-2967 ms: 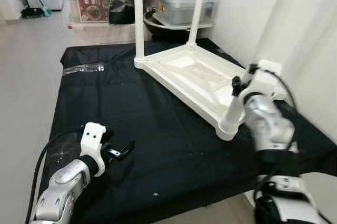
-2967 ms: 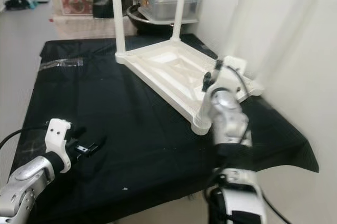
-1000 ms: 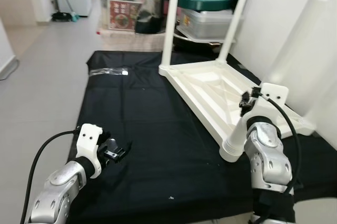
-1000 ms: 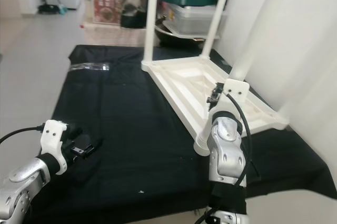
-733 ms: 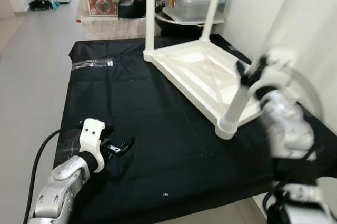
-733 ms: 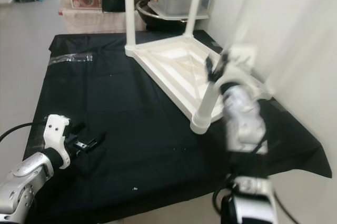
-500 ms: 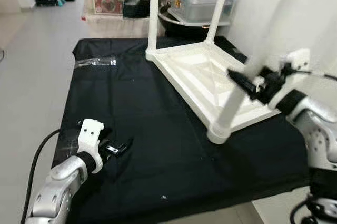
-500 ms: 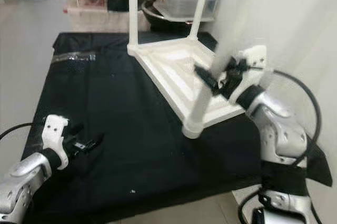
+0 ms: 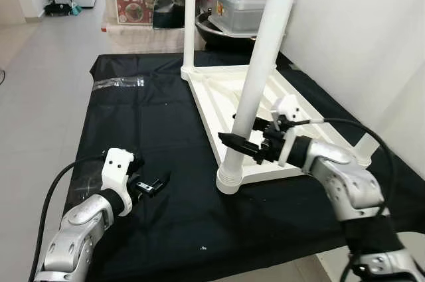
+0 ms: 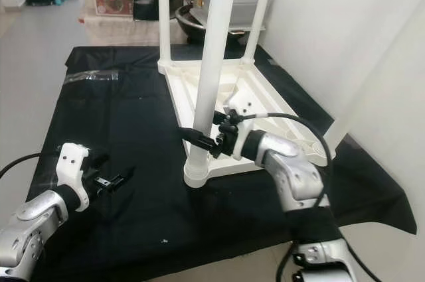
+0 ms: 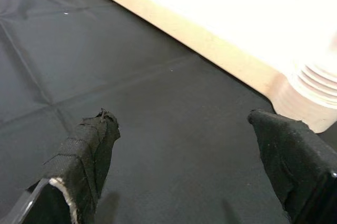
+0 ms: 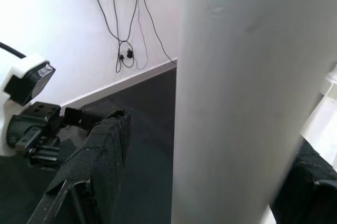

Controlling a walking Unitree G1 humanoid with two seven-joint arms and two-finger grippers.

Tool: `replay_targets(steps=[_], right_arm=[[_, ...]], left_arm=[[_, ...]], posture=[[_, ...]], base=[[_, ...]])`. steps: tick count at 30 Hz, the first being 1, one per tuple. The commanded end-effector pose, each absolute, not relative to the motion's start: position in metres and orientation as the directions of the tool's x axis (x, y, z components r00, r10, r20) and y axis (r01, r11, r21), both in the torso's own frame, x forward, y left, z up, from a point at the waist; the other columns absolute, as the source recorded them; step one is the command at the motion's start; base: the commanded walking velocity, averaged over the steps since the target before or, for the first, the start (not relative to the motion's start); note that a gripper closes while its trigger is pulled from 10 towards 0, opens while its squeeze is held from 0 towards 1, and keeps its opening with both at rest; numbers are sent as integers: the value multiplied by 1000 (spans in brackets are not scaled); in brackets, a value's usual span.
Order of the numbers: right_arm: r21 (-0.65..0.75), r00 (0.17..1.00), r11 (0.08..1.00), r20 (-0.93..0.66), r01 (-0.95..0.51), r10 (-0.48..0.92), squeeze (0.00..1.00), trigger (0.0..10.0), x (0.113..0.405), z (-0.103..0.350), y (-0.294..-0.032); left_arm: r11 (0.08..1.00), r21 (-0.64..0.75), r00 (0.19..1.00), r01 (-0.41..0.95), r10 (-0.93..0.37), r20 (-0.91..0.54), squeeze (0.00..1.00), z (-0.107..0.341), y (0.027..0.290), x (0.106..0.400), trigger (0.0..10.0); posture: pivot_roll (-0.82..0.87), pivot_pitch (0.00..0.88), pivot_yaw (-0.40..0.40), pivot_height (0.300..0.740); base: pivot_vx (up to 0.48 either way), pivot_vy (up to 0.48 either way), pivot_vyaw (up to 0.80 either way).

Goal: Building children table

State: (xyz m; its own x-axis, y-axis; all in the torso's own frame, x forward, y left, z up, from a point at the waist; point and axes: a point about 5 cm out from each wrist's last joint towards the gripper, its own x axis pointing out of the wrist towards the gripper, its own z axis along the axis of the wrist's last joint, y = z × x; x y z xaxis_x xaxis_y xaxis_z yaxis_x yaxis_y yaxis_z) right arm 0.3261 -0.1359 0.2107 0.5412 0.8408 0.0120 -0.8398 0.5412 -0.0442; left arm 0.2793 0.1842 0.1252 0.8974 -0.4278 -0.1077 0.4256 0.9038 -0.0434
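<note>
while the upturned white table (image 9: 265, 99) lies on the black cloth (image 9: 166, 136), the right gripper (image 9: 247, 142) has its fingers spread around the near leg (image 9: 255, 79) standing in the corner socket; the left gripper (image 9: 151, 186) hovers low over the cloth, fingers apart, holding nothing.

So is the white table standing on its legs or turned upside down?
Upside down: the tabletop lies on the black cloth, and its legs point up.

A white table (image 9: 265, 93) with white legs (image 9: 255, 89) lies on a black cloth (image 9: 166, 142); grey floor (image 9: 40, 76).
</note>
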Motion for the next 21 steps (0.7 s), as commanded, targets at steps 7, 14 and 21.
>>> replay_targets(steps=[7, 14, 21], right_arm=[[-20, 670, 672, 62, -740, 740, 0, 4392, 347, 210, -126], [29, 988, 990, -58, -140, 142, 0, 0, 362, 188, -161], [4, 943, 949, -115, 316, -314, 0, 10000, 309, 175, -171]], left_arm=[[899, -59, 890, 433, -437, -127, 0, 118, 179, 278, 10000], [896, -65, 886, 439, -444, -135, 0, 115, 179, 277, 10000], [890, -68, 878, 452, -457, -146, 0, 112, 177, 278, 10000]], posture=[[29, 0, -92, 740], [-13, 0, -71, 740], [-31, 0, -51, 740]], base=[[0, 0, 0], [0, 0, 0], [0, 0, 0]])
